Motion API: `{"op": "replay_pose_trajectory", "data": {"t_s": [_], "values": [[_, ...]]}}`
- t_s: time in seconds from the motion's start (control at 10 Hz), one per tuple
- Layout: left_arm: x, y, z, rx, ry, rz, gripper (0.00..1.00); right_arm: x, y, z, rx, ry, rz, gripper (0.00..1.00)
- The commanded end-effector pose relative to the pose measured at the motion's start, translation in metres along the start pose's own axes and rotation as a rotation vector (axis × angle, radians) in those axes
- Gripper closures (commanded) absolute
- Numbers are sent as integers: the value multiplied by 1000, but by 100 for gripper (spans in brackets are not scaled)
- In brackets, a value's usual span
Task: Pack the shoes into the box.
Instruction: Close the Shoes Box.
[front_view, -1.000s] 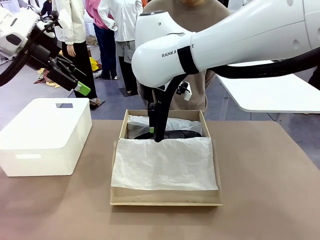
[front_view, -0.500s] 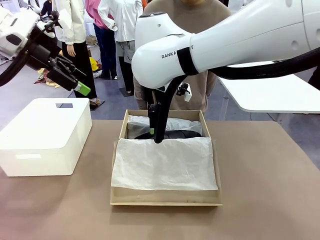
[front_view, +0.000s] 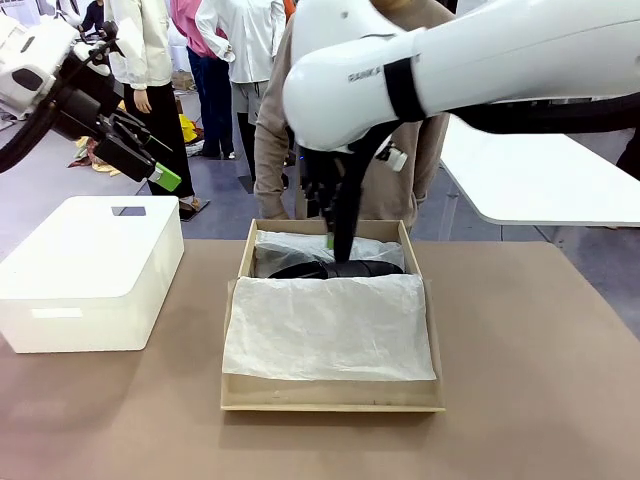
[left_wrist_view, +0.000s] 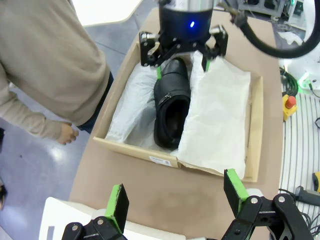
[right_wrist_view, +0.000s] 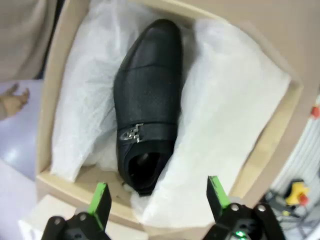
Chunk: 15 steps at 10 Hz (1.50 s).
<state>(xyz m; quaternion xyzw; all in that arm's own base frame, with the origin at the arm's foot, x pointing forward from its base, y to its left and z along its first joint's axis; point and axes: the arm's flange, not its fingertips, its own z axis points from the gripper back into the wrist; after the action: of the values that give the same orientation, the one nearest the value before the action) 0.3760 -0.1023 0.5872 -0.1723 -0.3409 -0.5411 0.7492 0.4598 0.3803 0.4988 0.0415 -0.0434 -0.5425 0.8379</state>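
Dark lettering on the white shell of the right arm (front_view: 480, 60), toward 12 o'clock in the front view, seems to read "RANK" before a black band cuts it off. A small white label (left_wrist_view: 162, 160) on the box (left_wrist_view: 125, 147), toward 6 o'clock in the left wrist view, is too small to read.

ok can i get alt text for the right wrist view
A glossy black strapped shoe lies in a tan cardboard box, nestled between folds of white tissue paper. The right tool hangs open above it, its green-padded fingers rising from the bottom edge, holding nothing. A person's hand shows at the left edge.
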Motion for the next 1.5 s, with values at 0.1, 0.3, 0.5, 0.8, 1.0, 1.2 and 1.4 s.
{"op": "replay_pose_trajectory", "data": {"t_s": [0.1, 0.3, 0.5, 0.8, 1.0, 1.2, 1.4], "values": [[-1, 1, 1, -10, -16, -12, 0, 55, -34, 15, -7, 2, 382, 0], [-1, 1, 1, -10, -16, -12, 0, 91, -49, 25, -41, -15, 667, 0], [-1, 1, 1, -10, -16, -12, 0, 125, -64, 27, -38, 4, 850, 0], [-1, 1, 1, -10, -16, -12, 0, 177, -83, 27, -14, 68, 994, 0], [-1, 1, 1, -10, -16, -12, 0, 196, -93, 29, -16, 83, 971, 0], [-1, 1, 1, -10, -16, -12, 0, 181, -77, 29, -38, 47, 983, 0], [-1, 1, 1, -10, -16, -12, 0, 181, -77, 29, -38, 47, 983, 0]]}}
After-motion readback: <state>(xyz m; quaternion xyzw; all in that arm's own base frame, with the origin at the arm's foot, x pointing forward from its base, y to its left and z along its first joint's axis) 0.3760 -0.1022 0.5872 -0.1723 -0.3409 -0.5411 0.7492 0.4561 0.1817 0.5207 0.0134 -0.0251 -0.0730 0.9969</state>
